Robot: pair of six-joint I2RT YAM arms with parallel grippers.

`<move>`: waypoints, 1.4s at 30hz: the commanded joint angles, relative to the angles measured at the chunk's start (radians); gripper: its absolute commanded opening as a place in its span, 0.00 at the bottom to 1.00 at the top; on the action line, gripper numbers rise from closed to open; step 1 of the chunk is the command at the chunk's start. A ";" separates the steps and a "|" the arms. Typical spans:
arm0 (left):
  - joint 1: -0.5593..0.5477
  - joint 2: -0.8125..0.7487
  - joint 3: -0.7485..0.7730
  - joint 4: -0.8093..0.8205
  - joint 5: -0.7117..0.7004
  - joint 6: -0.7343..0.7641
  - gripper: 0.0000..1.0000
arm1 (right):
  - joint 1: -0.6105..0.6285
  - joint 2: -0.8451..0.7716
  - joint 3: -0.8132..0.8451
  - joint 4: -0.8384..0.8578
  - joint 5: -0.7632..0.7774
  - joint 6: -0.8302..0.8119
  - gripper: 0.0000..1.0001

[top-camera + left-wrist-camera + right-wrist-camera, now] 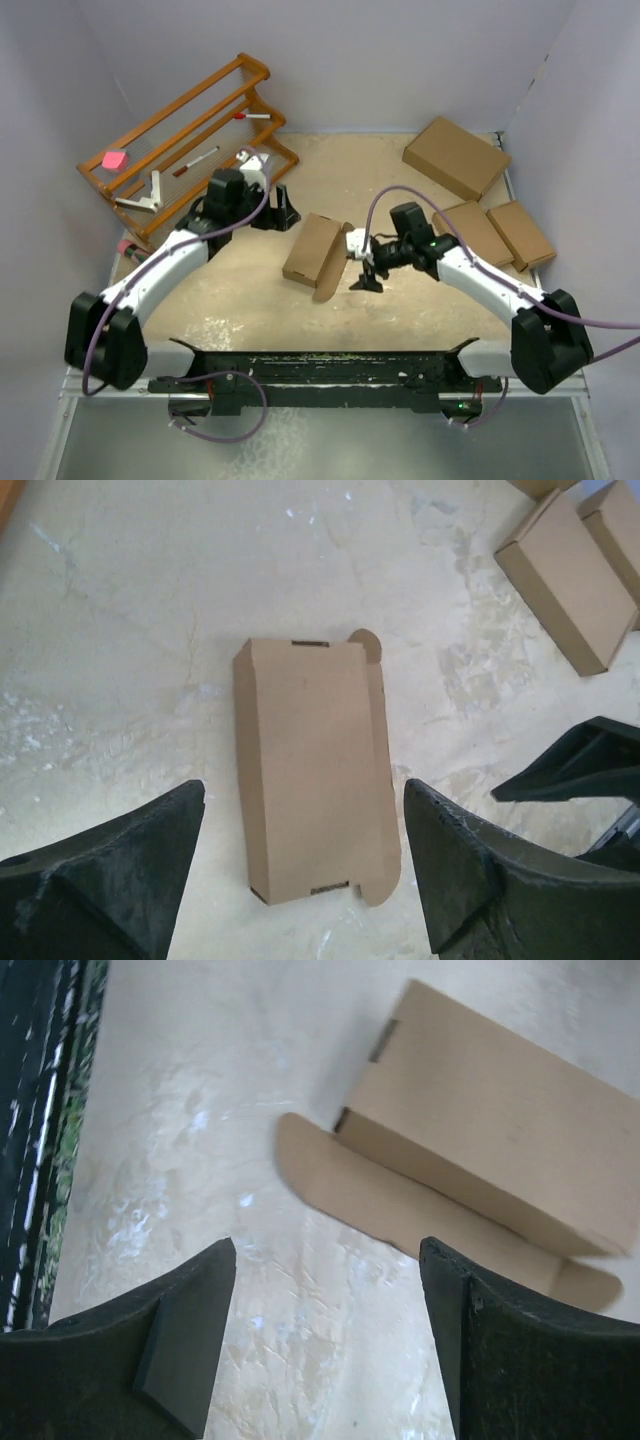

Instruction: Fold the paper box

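Note:
The paper box (313, 249) lies on the table's middle, folded into a shallow closed rectangle, with one long rounded flap (333, 275) sticking out on its near-right side. In the left wrist view the box (305, 770) lies flat below the open, empty left gripper (305, 790), between its fingers in the image and apart from them. My left gripper (281, 213) hovers just left of the box. My right gripper (363, 270) is open and empty, right of the flap. In the right wrist view the box (490, 1140) and its flap (390, 1195) lie ahead of the gripper (328, 1250), apart from it.
A wooden rack (190, 130) with markers and a pink block (115, 159) stands at the back left. A larger ready-made brown box (456, 156) lies at the back right, with two flat ready-made boxes (472, 232) (521, 234) nearer. Walls enclose the table.

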 commanded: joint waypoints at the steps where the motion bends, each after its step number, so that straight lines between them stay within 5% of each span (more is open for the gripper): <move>1: 0.014 -0.098 -0.222 0.239 0.033 0.002 0.90 | 0.081 -0.006 -0.056 0.039 -0.014 -0.293 0.77; 12: 0.065 0.034 -0.252 0.271 0.149 -0.064 0.95 | 0.424 0.092 -0.126 0.230 0.422 -0.250 0.63; 20: 0.065 0.153 -0.248 0.334 0.174 -0.090 0.92 | 0.529 0.208 -0.122 0.337 0.649 -0.205 0.51; 30: 0.065 0.180 -0.297 0.368 0.186 -0.098 0.87 | 0.534 0.235 -0.135 0.398 0.730 -0.187 0.42; 42: 0.064 0.173 -0.314 0.364 0.194 -0.106 0.84 | 0.487 0.217 -0.108 0.351 0.688 -0.142 0.11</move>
